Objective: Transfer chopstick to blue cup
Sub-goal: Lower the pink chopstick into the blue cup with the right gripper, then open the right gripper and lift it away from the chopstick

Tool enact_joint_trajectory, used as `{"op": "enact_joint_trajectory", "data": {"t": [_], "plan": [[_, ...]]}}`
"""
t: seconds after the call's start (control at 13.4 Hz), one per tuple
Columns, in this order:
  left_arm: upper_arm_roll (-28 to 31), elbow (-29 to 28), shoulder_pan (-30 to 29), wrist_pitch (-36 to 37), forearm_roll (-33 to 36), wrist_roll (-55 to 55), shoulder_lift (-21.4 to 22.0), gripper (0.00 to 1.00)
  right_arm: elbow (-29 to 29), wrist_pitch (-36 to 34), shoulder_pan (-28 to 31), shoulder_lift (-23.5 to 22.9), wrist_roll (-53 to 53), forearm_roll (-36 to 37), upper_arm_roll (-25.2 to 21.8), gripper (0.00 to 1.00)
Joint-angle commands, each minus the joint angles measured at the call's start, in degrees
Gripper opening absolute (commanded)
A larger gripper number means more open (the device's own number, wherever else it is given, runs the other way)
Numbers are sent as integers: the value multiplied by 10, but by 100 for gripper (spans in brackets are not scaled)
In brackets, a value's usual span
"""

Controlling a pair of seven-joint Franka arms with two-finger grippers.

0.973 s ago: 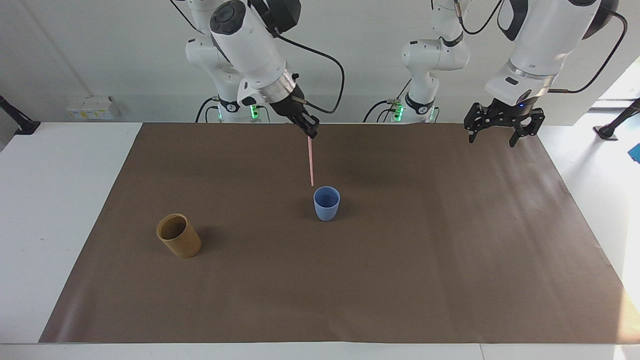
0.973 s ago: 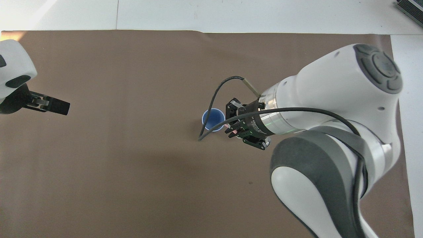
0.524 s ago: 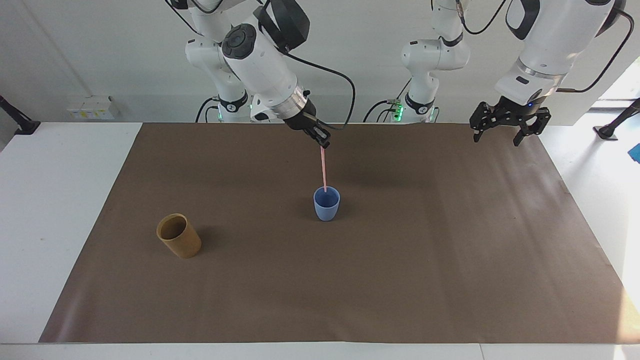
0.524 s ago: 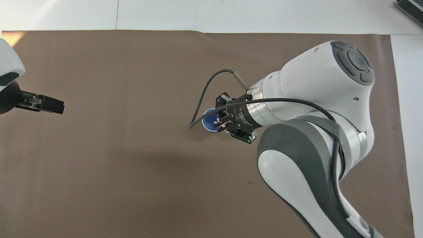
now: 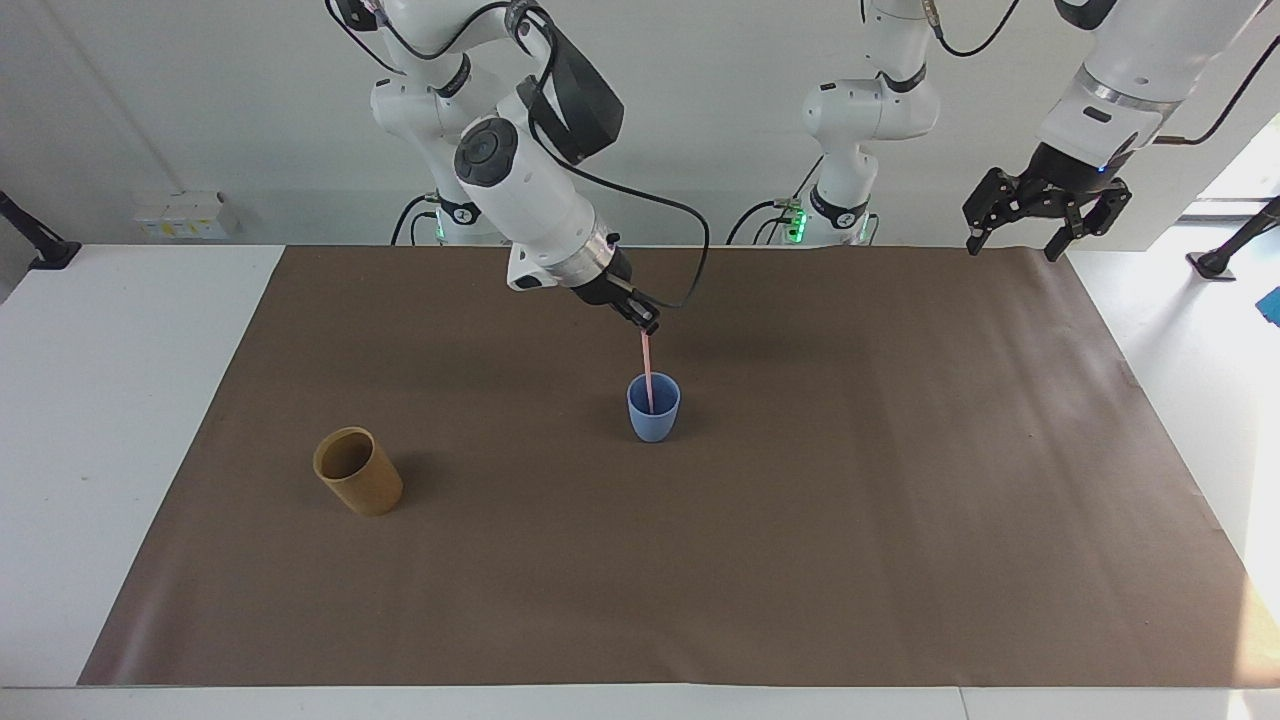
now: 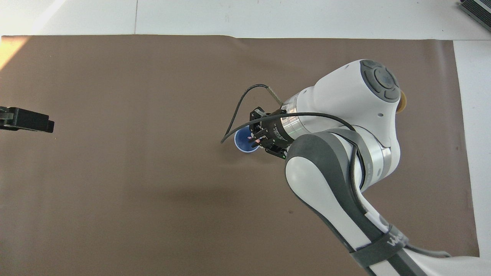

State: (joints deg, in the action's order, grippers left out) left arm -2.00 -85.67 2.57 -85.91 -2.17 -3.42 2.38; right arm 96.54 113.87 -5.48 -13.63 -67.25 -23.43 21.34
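the bench [image 5: 120, 400] top looks smooth, matt white, covered by a brown paper-like sheet [image 5: 800, 520], matt, with faint creases. the blue cup [image 5: 653, 407] looks like smooth plastic with a soft sheen. the chopstick [image 5: 648, 372] is pale pink and smooth; its material cannot be told. the tan cup [image 5: 357, 470] looks matt, like cardboard or wood. the arms' shells are glossy white plastic; the right end effector [image 5: 650, 325] and left end effector [image 5: 1045, 205] look matt black.

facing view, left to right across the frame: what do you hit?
tan cup → right gripper, shut on the chopstick whose lower end is inside the blue cup → left gripper, open, up over the mat's corner.
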Motion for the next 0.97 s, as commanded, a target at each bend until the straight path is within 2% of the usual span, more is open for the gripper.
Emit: {"op": "enact_joint_trajectory", "data": {"t": [0.0,0.07,0.15,0.22,0.3,0.6,0.67,0.75,0.82,0.9], "plan": [[-6,-1,-7,14,5,7,9,100,30,21,11,3,34,-6,4,0],[-5,-9,-7,14,4,11,13,100,33,21,13,3,40,-6,5,3],[-5,-30,-7,9,4,12,28,100,33,21,13,4,40,-6,5,14],[-5,-44,-6,8,5,4,34,100,33,20,13,4,40,-6,5,31],[-5,-47,-6,16,5,4,33,100,33,19,13,4,40,-6,5,37],[-5,-49,-6,17,5,5,34,100,30,20,13,3,38,-6,5,48],[-5,-49,-6,17,6,4,34,100,26,19,12,1,34,-6,5,59],[-5,-49,-6,20,12,4,34,100,22,20,10,1,40,-5,5,85],[-5,-49,-6,20,13,5,34,100,16,21,7,1,43,-1,4,100],[-5,-49,-6,20,13,6,34,100,8,21,6,4,57,18,4,100]]}}
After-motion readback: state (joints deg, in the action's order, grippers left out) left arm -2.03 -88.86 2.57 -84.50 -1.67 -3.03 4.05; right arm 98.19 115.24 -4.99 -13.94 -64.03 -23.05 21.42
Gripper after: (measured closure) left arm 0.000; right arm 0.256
